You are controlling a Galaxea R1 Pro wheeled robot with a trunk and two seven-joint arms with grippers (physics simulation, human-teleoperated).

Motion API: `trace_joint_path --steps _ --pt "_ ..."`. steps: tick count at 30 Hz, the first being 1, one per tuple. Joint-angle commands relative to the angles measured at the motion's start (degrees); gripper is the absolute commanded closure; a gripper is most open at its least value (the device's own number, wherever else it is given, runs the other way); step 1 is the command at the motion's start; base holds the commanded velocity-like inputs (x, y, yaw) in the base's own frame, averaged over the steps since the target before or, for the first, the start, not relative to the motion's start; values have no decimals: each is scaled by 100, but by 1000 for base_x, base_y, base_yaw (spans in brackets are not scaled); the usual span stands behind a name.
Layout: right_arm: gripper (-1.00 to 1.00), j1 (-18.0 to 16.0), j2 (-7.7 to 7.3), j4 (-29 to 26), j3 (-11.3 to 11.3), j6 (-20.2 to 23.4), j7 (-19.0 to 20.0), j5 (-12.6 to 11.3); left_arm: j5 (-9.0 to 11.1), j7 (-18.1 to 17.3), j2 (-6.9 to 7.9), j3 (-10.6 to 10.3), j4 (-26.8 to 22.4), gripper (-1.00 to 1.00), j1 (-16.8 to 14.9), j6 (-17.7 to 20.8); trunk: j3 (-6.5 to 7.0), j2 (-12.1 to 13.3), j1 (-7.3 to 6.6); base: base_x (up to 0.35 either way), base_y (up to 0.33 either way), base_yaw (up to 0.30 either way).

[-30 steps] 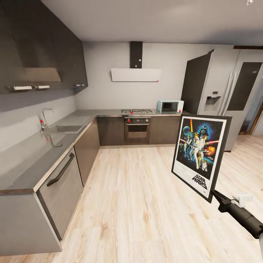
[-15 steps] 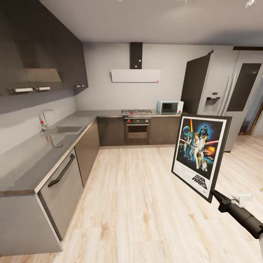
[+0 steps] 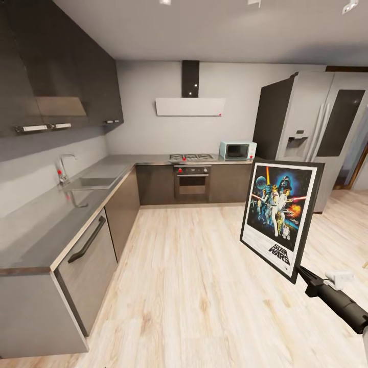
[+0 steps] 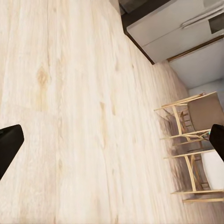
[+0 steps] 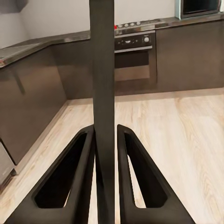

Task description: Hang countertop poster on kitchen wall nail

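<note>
My right gripper (image 3: 301, 272) pinches the poster (image 3: 280, 217) at its lower right corner. In the right wrist view, the two fingers (image 5: 81, 182) press against either side of the poster's (image 5: 102, 84) black edge, which rises straight up between them. I hold the poster upright, tilted slightly, above the light wood floor (image 3: 194, 286), its printed face turned toward my head camera. It is well clear of the kitchen countertop (image 3: 46, 225).

The countertop runs along my left side and turns at the far corner. It carries an inset sink (image 3: 94, 181) with a tap (image 3: 62, 168). Against the far wall stand the oven (image 3: 192, 181) and a microwave (image 3: 237, 150), with the white hood (image 3: 190, 106) above them. The silver fridge (image 3: 312, 133) stands to the right, behind the poster.

My left gripper (image 4: 112, 149) is spread wide: its two dark fingertips (image 4: 8, 144) sit at opposite edges of the left wrist view. It hangs over bare floor (image 4: 70, 116), near wooden chairs (image 4: 193, 135).
</note>
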Motion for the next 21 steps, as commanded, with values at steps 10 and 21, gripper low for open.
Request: trace_joint_path --steps 10,21 --pt "100 -7 2 -1 -13 69 41 -15 34 -2 2 -53 -2 -100 -4 -57 170 394 -218 0 0 0" --pt "100 -7 2 -1 -13 69 40 -15 30 -2 2 -58 -2 -100 -4 -59 367 835 -460 0 0 0"
